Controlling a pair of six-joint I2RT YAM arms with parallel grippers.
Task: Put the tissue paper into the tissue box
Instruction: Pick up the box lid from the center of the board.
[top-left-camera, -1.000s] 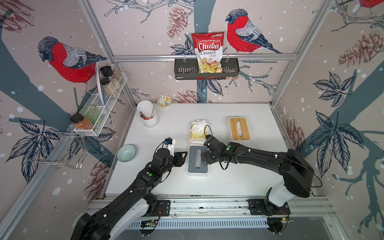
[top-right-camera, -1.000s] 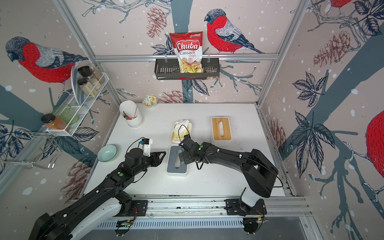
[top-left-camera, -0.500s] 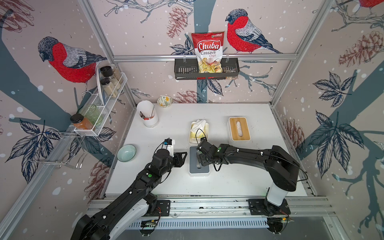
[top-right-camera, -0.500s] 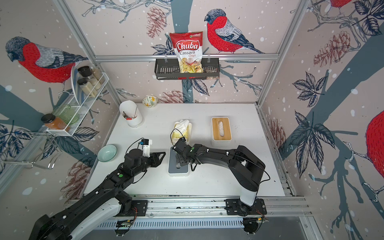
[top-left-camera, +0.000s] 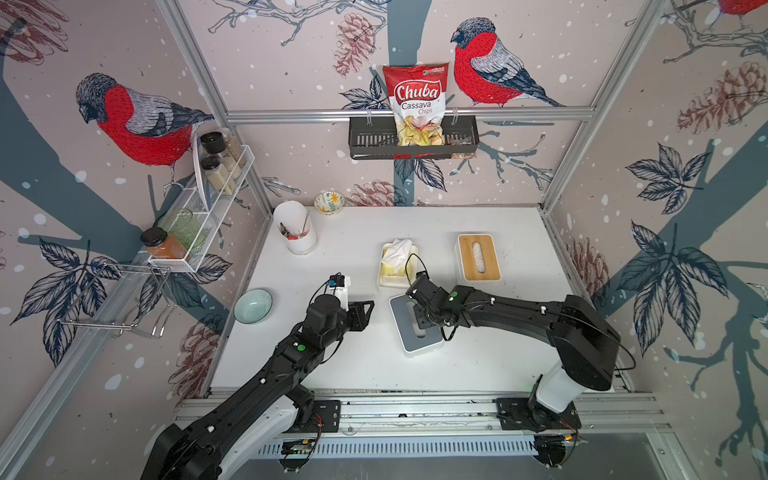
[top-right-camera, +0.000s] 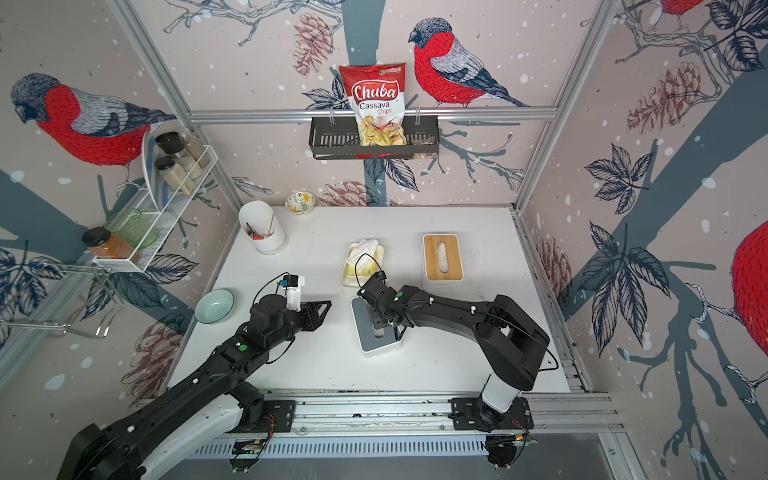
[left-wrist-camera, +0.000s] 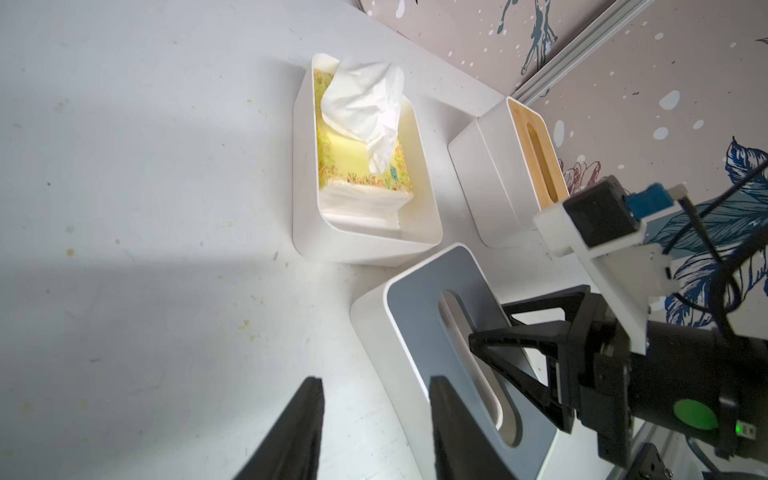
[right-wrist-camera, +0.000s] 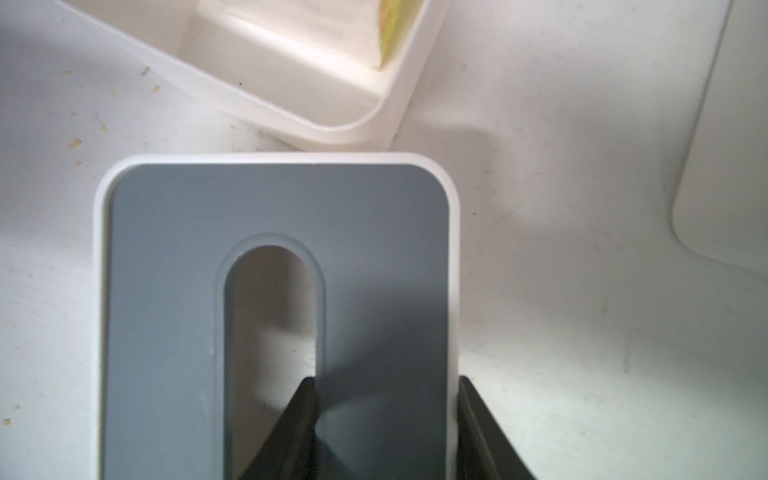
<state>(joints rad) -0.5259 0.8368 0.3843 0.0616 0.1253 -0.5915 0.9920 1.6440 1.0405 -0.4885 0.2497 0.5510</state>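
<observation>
The tissue paper (top-left-camera: 397, 251) (left-wrist-camera: 365, 108) sticks up from a yellow pack inside an open white box (top-left-camera: 388, 282) (left-wrist-camera: 365, 245) at mid table. Just in front of it stands a white tissue box with a grey slotted lid (top-left-camera: 407, 332) (top-right-camera: 368, 336) (right-wrist-camera: 166, 291). My right gripper (top-left-camera: 419, 311) (right-wrist-camera: 388, 382) is shut on that lid's side strip, with one finger down in the slot and the other outside the white wall. My left gripper (top-left-camera: 361, 309) (left-wrist-camera: 376, 386) hangs open just left of the grey-lidded box, holding nothing.
A white box with a wooden lid (top-left-camera: 478, 257) stands to the right of the open box. At back left are a white utensil cup (top-left-camera: 297, 232) and a small patterned bowl (top-left-camera: 329, 202). A teal bowl (top-left-camera: 252, 305) lies by the left wall.
My right gripper has gone from wide open to shut on the grey lid's side. The grey-lidded box has twisted a little on the table. The left arm has barely moved.
</observation>
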